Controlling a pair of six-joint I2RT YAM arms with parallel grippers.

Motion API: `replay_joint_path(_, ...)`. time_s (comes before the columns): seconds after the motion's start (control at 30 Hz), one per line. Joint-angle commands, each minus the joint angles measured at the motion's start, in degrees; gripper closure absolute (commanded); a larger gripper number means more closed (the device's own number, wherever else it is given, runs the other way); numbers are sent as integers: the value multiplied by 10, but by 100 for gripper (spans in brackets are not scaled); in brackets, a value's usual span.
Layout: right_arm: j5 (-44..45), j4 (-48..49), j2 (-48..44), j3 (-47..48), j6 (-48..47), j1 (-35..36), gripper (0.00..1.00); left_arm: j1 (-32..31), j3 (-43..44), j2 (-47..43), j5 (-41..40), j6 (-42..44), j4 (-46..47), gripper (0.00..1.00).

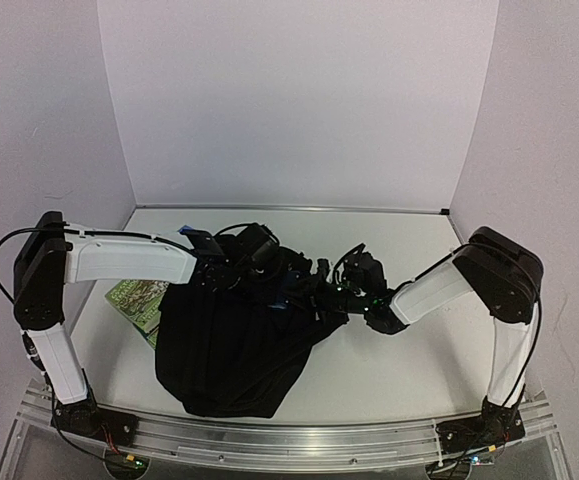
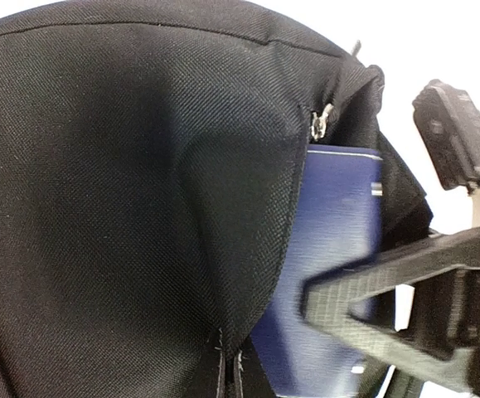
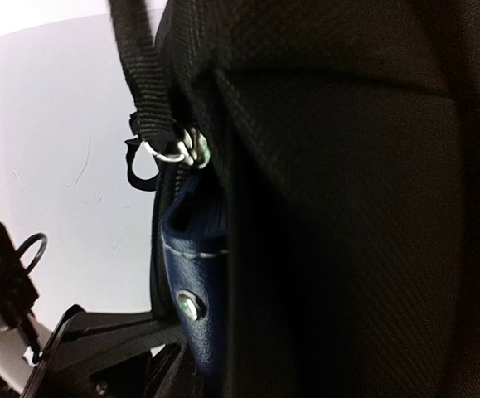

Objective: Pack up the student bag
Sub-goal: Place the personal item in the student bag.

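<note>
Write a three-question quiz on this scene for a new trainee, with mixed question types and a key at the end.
1. True or false: the green book is packed fully inside the backpack.
2. Multiple choice: what colour is the flat item showing in the backpack's opening? A red, B blue, C yellow.
3. Short answer: does the left arm, the right arm, or both reach the backpack's far end?

Key: 1 false; 2 B; 3 both.
</note>
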Motion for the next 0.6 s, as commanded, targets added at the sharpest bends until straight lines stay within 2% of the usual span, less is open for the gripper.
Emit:
replay_joint_path(0.0, 16, 26, 41, 44, 0, 15, 100, -6, 8, -39, 47, 3, 61, 100)
replay_joint_path(0.3, 35, 29, 71, 81, -20, 20, 99, -5, 13, -34, 49, -4, 57, 100)
replay_joint_path(0.47, 55, -1, 35, 59, -44, 21, 82, 7, 9, -40, 38, -27, 39, 100)
replay_joint_path(0.57, 86, -76, -17, 42, -89, 20, 66, 15, 2, -45, 44, -32, 36, 100)
